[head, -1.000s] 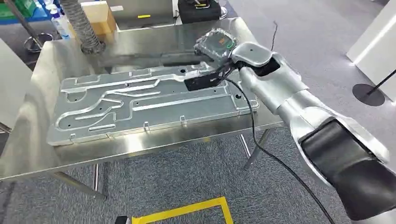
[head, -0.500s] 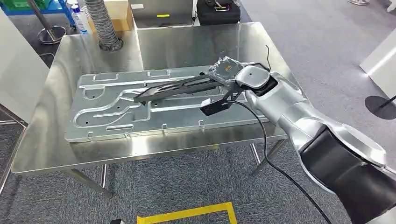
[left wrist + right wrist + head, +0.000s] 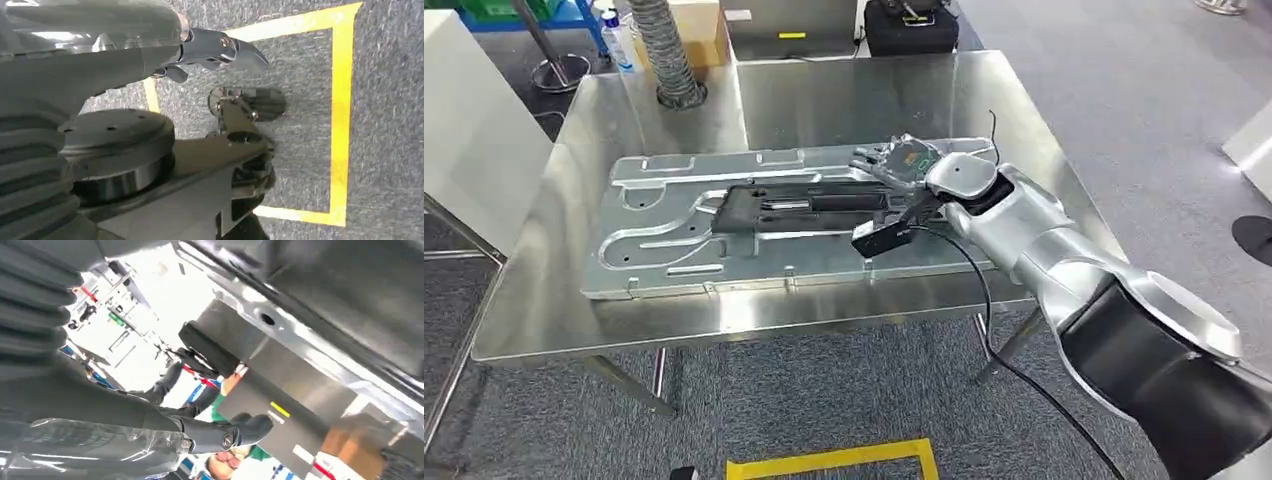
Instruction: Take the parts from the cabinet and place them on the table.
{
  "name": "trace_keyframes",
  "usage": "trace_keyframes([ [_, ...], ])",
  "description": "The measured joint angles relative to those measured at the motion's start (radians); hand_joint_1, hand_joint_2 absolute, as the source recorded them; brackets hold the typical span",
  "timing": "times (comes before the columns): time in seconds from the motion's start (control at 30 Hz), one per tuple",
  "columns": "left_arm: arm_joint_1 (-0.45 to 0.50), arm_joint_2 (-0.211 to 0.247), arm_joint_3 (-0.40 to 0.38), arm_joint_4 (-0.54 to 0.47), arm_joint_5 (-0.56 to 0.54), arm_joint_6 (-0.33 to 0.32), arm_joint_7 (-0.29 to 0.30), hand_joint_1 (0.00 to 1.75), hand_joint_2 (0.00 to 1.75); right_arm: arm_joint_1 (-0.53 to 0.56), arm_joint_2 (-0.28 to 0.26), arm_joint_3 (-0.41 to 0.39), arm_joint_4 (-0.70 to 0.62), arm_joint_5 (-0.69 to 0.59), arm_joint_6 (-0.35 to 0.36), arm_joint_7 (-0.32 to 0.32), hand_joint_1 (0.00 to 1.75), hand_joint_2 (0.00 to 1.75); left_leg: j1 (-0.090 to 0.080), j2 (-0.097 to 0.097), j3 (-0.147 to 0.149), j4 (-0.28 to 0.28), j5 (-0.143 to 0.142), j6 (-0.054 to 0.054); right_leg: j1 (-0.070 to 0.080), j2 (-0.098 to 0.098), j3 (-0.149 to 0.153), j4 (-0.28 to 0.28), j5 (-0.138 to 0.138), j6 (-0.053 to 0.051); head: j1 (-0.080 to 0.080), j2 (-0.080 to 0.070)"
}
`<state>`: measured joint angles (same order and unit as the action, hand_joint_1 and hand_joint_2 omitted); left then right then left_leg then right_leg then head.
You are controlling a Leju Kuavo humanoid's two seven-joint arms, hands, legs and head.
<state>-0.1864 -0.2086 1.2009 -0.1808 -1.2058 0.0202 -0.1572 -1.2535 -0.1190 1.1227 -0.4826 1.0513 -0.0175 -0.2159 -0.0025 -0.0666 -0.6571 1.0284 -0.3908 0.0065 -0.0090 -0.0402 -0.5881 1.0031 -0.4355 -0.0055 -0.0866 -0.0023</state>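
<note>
Down by the floor, a left hand [image 3: 220, 50] hanging at the side over grey carpet [image 3: 390, 125] and a yellow taped square [image 3: 342, 110], nothing in it, what shows of the fingers loosely apart; idle, by the look of it. Up at the near edge of the steel table [image 3: 544, 320], a big ribbed metal plate [image 3: 674, 240] lying flat. On top of that plate, a long black part [image 3: 794, 208], flat and lengthwise, looking fully supported and level. At its right end, the right hand [image 3: 902, 165], wrapped in clear plastic, resting over or against the part's tip; the fingers open, no longer gripping it. Judging by this: carrying done, part down on the table, released, only withdrawal of the arm left, then presumably a return to the cabinet for any further parts. Farther back, bare tabletop, a grey ribbed hose [image 3: 664, 50] standing at the far left corner, a cardboard box [image 3: 704, 25] and a black case [image 3: 911, 25] beyond.
</note>
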Motion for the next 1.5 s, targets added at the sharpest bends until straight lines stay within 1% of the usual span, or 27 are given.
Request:
trace_keyframes([
  [0.07, -0.005, 0.000, 0.000, 0.000, -0.002, 0.015, 0.027, 0.00, 0.00, -0.001, -0.014, -0.003, 0.000, -0.002, 0.000, -0.003, 0.00, 0.00, 0.000, 0.030, -0.035, 0.090, -0.065, -0.022, 0.002, -0.014, 0.011, -0.008, 0.005, -0.010, 0.000, 0.000],
  [0.13, -0.006, 0.000, 0.000, 0.000, -0.009, 0.037, 0.055, 0.00, 0.00, 0.005, -0.034, -0.003, -0.002, -0.002, 0.005, -0.009, 0.00, 0.00, 0.009, 0.043, -0.106, 0.244, -0.144, -0.035, 0.005, -0.024, 0.011, -0.008, 0.006, -0.009, 0.000, 0.000],
  [0.17, -0.004, 0.000, 0.000, 0.000, -0.009, 0.040, 0.062, 0.00, 0.00, 0.010, -0.044, -0.004, -0.002, -0.002, 0.007, -0.010, 0.00, 0.00, 0.013, 0.044, -0.122, 0.283, -0.154, -0.042, 0.005, -0.031, 0.009, -0.007, 0.006, -0.008, 0.000, 0.000],
  [0.23, -0.003, 0.000, 0.000, 0.000, -0.010, 0.041, 0.064, 0.00, 0.00, 0.018, -0.056, -0.008, -0.002, -0.002, 0.006, -0.010, 0.00, 0.00, 0.024, 0.046, -0.083, 0.220, -0.113, -0.052, 0.001, -0.036, 0.006, -0.003, 0.007, -0.002, 0.000, 0.000],
  [0.3, -0.004, 0.000, 0.000, 0.000, -0.011, 0.039, 0.064, 0.00, 0.00, 0.017, -0.058, -0.014, -0.002, -0.002, 0.006, -0.010, 0.00, 0.00, 0.037, 0.045, 0.018, 0.052, -0.045, -0.061, -0.005, -0.037, 0.000, 0.008, 0.005, 0.010, 0.000, 0.000],
  [0.33, -0.005, 0.000, 0.000, 0.000, -0.012, 0.037, 0.064, 0.00, 0.00, 0.016, -0.058, -0.017, -0.003, -0.002, 0.005, -0.010, 0.00, 0.00, 0.035, 0.032, 0.030, 0.019, -0.050, -0.060, -0.005, -0.036, -0.004, 0.015, 0.004, 0.020, 0.000, 0.000],
  [0.37, -0.004, -0.003, 0.000, 0.000, -0.012, 0.034, 0.063, 0.00, 0.00, 0.016, -0.058, -0.019, -0.005, -0.003, 0.005, -0.010, 0.00, 0.00, 0.032, 0.026, 0.030, 0.007, -0.029, -0.037, -0.002, -0.030, -0.009, 0.026, 0.003, 0.028, 0.000, 0.000],
  [0.5, -0.003, -0.002, 0.000, 0.000, -0.012, 0.028, 0.064, 0.00, 0.00, 0.023, -0.057, -0.024, -0.004, -0.005, 0.006, -0.010, 0.00, 0.00, 0.021, 0.029, 0.019, 0.003, -0.005, 0.011, -0.015, -0.030, -0.022, 0.023, 0.005, 0.054, 0.000, 0.000],
  [0.57, -0.007, -0.002, 0.001, 0.000, -0.011, 0.026, 0.064, 0.00, 0.00, 0.025, -0.045, -0.034, -0.002, -0.007, 0.006, -0.008, 0.00, 0.00, 0.017, 0.028, 0.002, 0.001, 0.009, 0.023, -0.018, 0.003, -0.049, 0.108, -0.090, 0.049, 0.000, 0.000],
  [0.63, -0.008, -0.002, 0.001, 0.000, -0.011, 0.024, 0.064, 0.00, 0.00, 0.025, -0.034, -0.042, 0.000, -0.008, 0.007, -0.005, 0.00, 0.00, 0.011, 0.028, -0.016, 0.001, 0.023, 0.032, -0.013, 0.024, -0.096, 0.278, -0.184, 0.043, 0.000, 0.000],
  [0.67, -0.007, -0.002, 0.001, 0.000, -0.011, 0.023, 0.065, 0.00, 0.00, 0.026, -0.027, -0.046, 0.002, -0.008, 0.008, -0.002, 0.00, 0.00, 0.005, 0.027, -0.025, 0.001, 0.031, 0.035, -0.011, 0.027, -0.103, 0.330, -0.203, 0.039, 0.000, 0.000],
  [0.73, -0.006, -0.002, 0.001, 0.000, -0.010, 0.021, 0.065, 0.00, 0.00, 0.027, -0.016, -0.054, 0.005, -0.008, 0.006, 0.004, 0.00, 0.00, -0.004, 0.027, -0.044, 0.002, 0.047, 0.040, -0.003, 0.027, -0.056, 0.292, -0.176, 0.025, 0.000, 0.000],
  [0.8, -0.005, -0.002, 0.001, 0.000, -0.009, 0.021, 0.065, 0.00, 0.00, 0.021, -0.008, -0.067, 0.006, -0.008, 0.002, 0.008, 0.00, 0.00, -0.009, 0.027, -0.058, 0.002, 0.063, 0.039, 0.015, 0.023, 0.057, 0.125, -0.115, 0.000, 0.000, 0.000],
  [0.83, -0.005, -0.005, 0.001, 0.000, -0.009, 0.019, 0.064, 0.00, 0.00, 0.013, -0.004, -0.076, 0.007, -0.011, 0.000, 0.010, 0.00, 0.00, -0.009, 0.029, -0.063, 0.002, 0.072, 0.039, 0.029, 0.000, 0.111, 0.042, -0.120, -0.019, 0.000, 0.000],
  [0.87, -0.005, -0.006, 0.002, 0.000, -0.008, 0.019, 0.064, 0.00, 0.00, 0.005, 0.000, -0.087, 0.007, -0.015, -0.003, 0.013, 0.00, 0.00, -0.012, 0.031, -0.069, 0.001, 0.081, 0.032, 0.032, -0.015, 0.124, 0.010, -0.126, -0.017, 0.000, 0.000],
  [0.97, 0.003, -0.007, 0.003, 0.000, -0.002, 0.012, 0.063, 0.00, 0.00, -0.013, 0.002, -0.111, 0.012, -0.016, -0.016, 0.041, 0.00, 0.00, -0.003, 0.043, -0.065, -0.019, 0.114, 0.018, 0.041, -0.003, 0.107, 0.007, -0.096, -0.017, 0.000, 0.000],
  [1.0, 0.006, -0.006, 0.003, 0.000, 0.000, 0.010, 0.063, 0.00, 0.00, -0.014, 0.002, -0.119, 0.016, -0.016, -0.019, 0.053, 0.00, 0.00, -0.010, 0.041, -0.068, -0.029, 0.122, 0.012, 0.028, -0.001, 0.102, -0.014, -0.070, -0.022, 0.000, 0.000],
  [1.03, 0.008, -0.005, 0.003, 0.000, 0.002, 0.008, 0.062, 0.00, 0.00, -0.018, 0.002, -0.127, 0.022, -0.016, -0.021, 0.064, 0.00, 0.00, -0.006, 0.043, -0.078, -0.016, 0.085, 0.004, 0.025, -0.005, 0.094, -0.024, -0.050, -0.017, 0.000, 0.000],
  [1.07, 0.011, -0.003, 0.004, 0.000, 0.003, 0.006, 0.063, 0.00, 0.00, -0.023, 0.002, -0.137, 0.026, -0.017, -0.022, 0.068, 0.00, 0.00, -0.003, 0.044, -0.092, 0.031, 0.013, -0.004, 0.022, -0.003, 0.077, -0.026, -0.034, -0.024, 0.000, 0.000],
  [1.13, 0.015, -0.001, 0.004, 0.000, 0.003, 0.004, 0.063, 0.00, 0.00, -0.029, -0.001, -0.153, 0.036, -0.018, -0.026, 0.072, 0.00, 0.00, 0.007, 0.046, -0.119, 0.177, -0.110, -0.021, 0.019, -0.001, 0.044, -0.026, -0.007, -0.019, 0.000, 0.000],
  [1.17, 0.017, 0.000, 0.005, 0.000, 0.003, 0.003, 0.062, 0.00, 0.00, -0.031, -0.009, -0.159, 0.043, -0.018, -0.026, 0.074, 0.00, 0.00, 0.013, 0.047, -0.126, 0.244, -0.133, -0.029, 0.017, -0.001, 0.028, -0.025, 0.006, -0.016, 0.000, 0.000],
  [1.2, 0.019, 0.002, 0.005, 0.000, 0.003, 0.003, 0.062, 0.00, 0.00, -0.031, -0.018, -0.163, 0.048, -0.018, -0.026, 0.074, 0.00, 0.00, 0.018, 0.049, -0.124, 0.291, -0.119, -0.035, 0.013, -0.001, 0.010, -0.023, 0.019, -0.010, 0.000, 0.000],
  [1.23, 0.020, 0.003, 0.005, 0.000, 0.003, 0.002, 0.063, 0.00, 0.00, -0.031, -0.028, -0.166, 0.051, -0.018, -0.026, 0.073, 0.00, 0.00, 0.025, 0.050, -0.106, 0.298, -0.084, -0.043, 0.008, -0.001, -0.009, -0.020, 0.031, -0.003, 0.000, 0.000],
  [1.3, 0.020, 0.003, 0.005, 0.000, 0.003, 0.001, 0.062, 0.00, 0.00, -0.032, -0.040, -0.172, 0.054, -0.018, -0.026, 0.074, 0.00, 0.00, 0.040, 0.050, -0.012, 0.199, -0.031, -0.060, -0.003, 0.001, -0.045, -0.007, 0.050, 0.013, 0.000, 0.000],
  [1.37, 0.018, 0.003, 0.005, 0.000, 0.003, 0.000, 0.063, 0.00, 0.00, -0.038, -0.048, -0.181, 0.055, -0.018, -0.027, 0.075, 0.00, 0.00, 0.045, 0.030, 0.114, 0.028, -0.101, -0.075, -0.006, 0.010, -0.078, 0.018, 0.062, 0.031, 0.000, 0.000],
  [1.4, 0.018, 0.003, 0.005, 0.000, 0.003, 0.000, 0.062, 0.00, 0.00, -0.040, -0.049, -0.183, 0.056, -0.017, -0.028, 0.076, 0.00, 0.00, 0.039, 0.026, 0.107, 0.020, -0.105, -0.038, -0.009, 0.011, -0.082, 0.021, 0.071, 0.038, 0.000, 0.000],
  [1.5, 0.023, 0.007, 0.005, 0.000, 0.003, 0.001, 0.063, 0.00, 0.00, -0.032, -0.049, -0.184, 0.064, -0.017, -0.029, 0.078, 0.00, 0.00, 0.025, 0.038, 0.089, 0.009, -0.082, -0.004, -0.023, 0.018, -0.087, 0.010, 0.100, 0.065, 0.000, 0.000],
])
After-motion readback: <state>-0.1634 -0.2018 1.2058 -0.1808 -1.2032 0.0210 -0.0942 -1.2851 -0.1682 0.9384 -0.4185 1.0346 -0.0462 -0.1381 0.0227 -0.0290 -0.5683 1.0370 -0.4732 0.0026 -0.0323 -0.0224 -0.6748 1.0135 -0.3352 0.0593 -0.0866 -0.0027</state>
